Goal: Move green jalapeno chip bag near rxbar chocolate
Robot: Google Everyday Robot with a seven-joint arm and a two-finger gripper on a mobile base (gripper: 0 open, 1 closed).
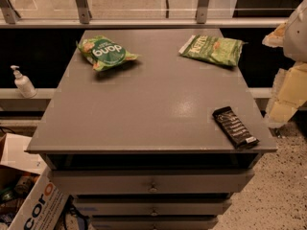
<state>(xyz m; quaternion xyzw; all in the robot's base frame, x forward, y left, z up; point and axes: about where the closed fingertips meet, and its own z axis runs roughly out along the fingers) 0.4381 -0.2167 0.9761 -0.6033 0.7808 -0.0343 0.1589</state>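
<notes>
The green jalapeno chip bag [212,49] lies flat at the far right of the grey cabinet top [144,104], with its white "Kettle" lettering towards the left end. The rxbar chocolate [235,127], a slim black wrapper with white text, lies near the front right corner. The two are well apart. My gripper [287,95] shows as a cream and white shape off the right edge of the top, beside and below the bag's level. It touches nothing.
A puffier green bag [105,53] with a dark circle lies at the far left. Drawers [152,186] sit under the top. A soap pump bottle [22,82] stands on a ledge at the left. A cardboard box [33,205] is on the floor at the lower left.
</notes>
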